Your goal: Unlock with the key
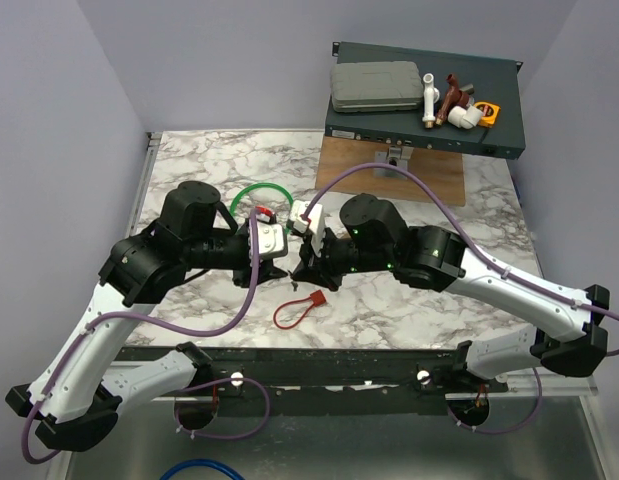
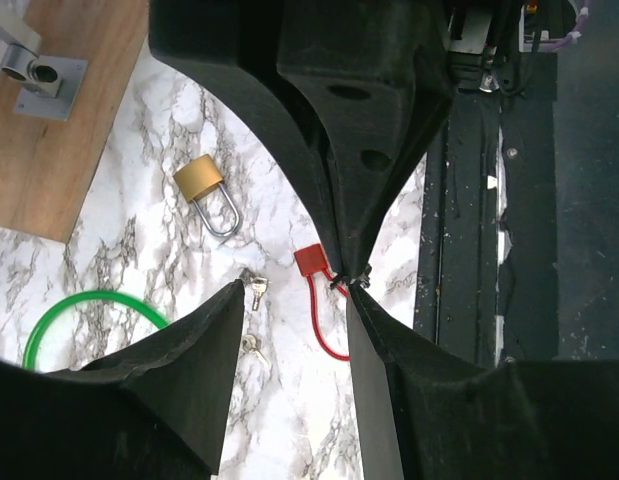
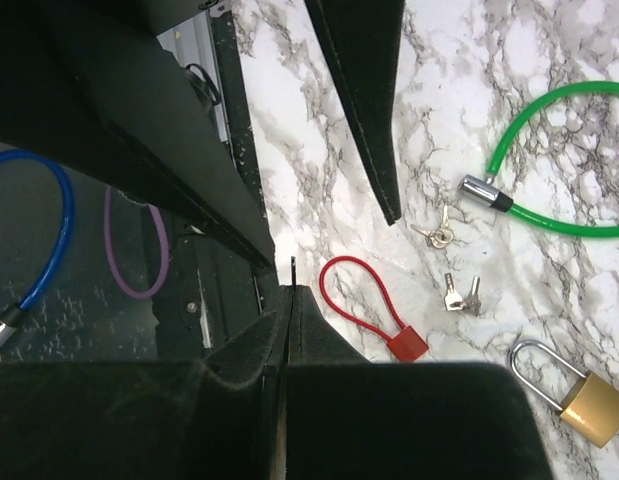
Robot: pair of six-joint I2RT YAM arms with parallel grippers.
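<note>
My right gripper is shut on the key, a thin metal blade that pokes out past its tips. In the left wrist view its tips come down from the top, next to my left gripper's right fingertip. My left gripper is open with bare marble between its fingers. Below both lies a small red lock body on a thin red cord loop. A brass padlock with a silver shackle lies apart from it. In the top view both grippers meet at mid-table, left gripper facing right gripper.
Two pairs of loose small keys lie on the marble near a green cable loop. A wooden board and a dark box with fittings sit at the back. The black table rail runs close by.
</note>
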